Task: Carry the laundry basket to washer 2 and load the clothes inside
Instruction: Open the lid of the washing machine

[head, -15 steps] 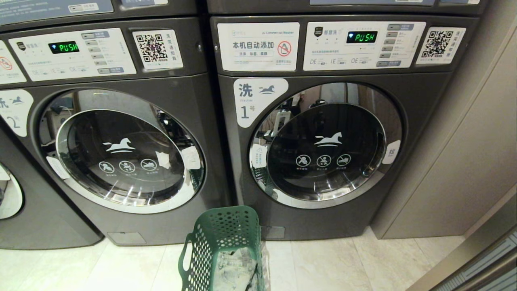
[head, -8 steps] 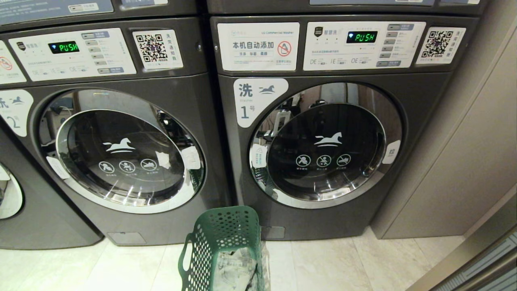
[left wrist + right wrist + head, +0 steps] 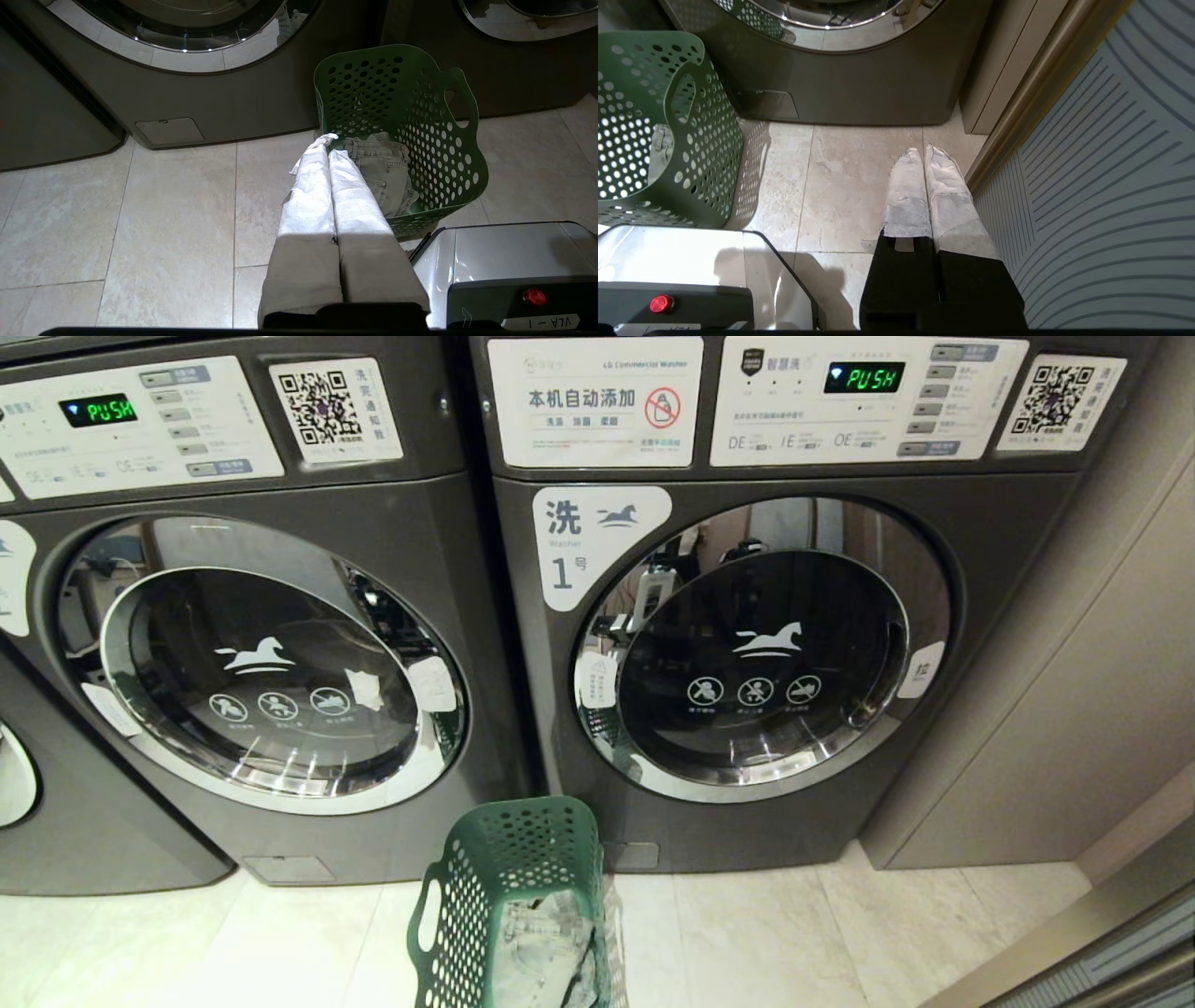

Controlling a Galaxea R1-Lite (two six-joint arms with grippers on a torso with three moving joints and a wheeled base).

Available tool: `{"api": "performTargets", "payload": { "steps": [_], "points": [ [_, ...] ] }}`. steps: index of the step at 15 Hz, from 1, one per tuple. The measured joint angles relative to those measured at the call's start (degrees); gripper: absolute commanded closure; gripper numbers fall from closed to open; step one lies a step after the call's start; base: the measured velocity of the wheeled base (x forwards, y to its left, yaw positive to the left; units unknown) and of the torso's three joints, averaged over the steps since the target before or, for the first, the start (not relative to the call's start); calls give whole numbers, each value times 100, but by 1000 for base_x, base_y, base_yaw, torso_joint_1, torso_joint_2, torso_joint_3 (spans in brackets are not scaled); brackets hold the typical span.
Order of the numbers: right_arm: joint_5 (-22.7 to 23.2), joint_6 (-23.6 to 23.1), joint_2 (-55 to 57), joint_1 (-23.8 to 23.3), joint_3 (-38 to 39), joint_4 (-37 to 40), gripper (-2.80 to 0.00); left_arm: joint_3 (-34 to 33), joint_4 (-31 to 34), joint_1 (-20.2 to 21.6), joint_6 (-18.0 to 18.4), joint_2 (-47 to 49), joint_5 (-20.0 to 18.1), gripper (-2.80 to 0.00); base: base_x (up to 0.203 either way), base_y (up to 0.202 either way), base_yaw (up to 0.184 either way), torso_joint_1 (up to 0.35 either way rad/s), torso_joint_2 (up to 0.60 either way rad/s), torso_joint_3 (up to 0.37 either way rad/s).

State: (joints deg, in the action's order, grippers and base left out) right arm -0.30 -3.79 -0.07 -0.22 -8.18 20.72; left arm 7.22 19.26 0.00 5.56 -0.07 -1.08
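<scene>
2 grippers hang low over the tiled floor, both pressed closed on nothing: the left gripper beside the laundry basket, the right gripper further right. The basket holds the clothes and stands between washer 2 and washer 1, both doors closed.

The dark green perforated plastic laundry basket is cut off by the head view's lower edge, so its near rim and base go unseen, and the faded grey-blue denim clothes inside are partly hidden behind the wrapped left gripper fingers. The dark grey front-load washer on the left has its white label clipped by the frame, its numeral unreadable. Small print on the white control panels is too fine to tell.
</scene>
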Motion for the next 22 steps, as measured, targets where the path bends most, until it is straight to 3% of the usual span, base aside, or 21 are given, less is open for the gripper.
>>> {"api": "performTargets", "payload": {
  "steps": [13,22],
  "points": [
    [-13,53,0,0,0,-2,0,0,-2,0,0,0,4,0,0,0,0,3,2,-195],
    [-18,38,0,0,0,0,0,-9,-7,0,2,0,-40,0,0,0,0,2,1,-20]
  ]
}}
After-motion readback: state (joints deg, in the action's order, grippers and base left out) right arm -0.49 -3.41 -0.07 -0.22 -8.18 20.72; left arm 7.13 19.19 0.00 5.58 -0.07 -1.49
